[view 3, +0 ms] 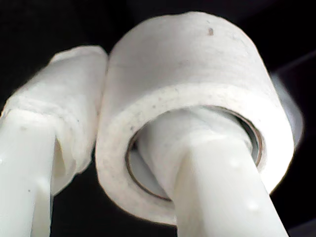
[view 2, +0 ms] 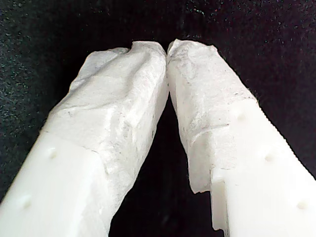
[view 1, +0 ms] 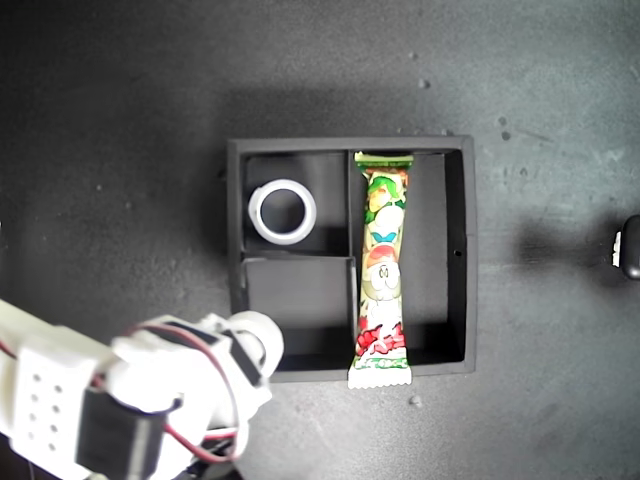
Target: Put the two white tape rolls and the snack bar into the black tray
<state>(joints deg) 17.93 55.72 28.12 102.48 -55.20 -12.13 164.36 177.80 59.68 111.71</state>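
Note:
The black tray (view 1: 470,260) lies mid-table. One white tape roll (view 1: 254,212) lies flat in its small compartment toward the exterior view's upper left. The snack bar (view 1: 383,270) lies along the long compartment, its near crimped end resting over the tray's wall. My second gripper (view 1: 250,352) (view 3: 133,98) is shut on the other white tape roll (view 1: 256,335) (view 3: 187,64), one finger through its core and one outside. It hovers at the tray's corner toward the exterior view's lower left. My first gripper (view 2: 167,49) is shut and empty over dark table.
The second small compartment (view 1: 300,295) holds nothing. A dark part with a white patch (view 1: 628,247) shows at the exterior view's right edge. The black table surface (view 1: 120,120) surrounds the tray.

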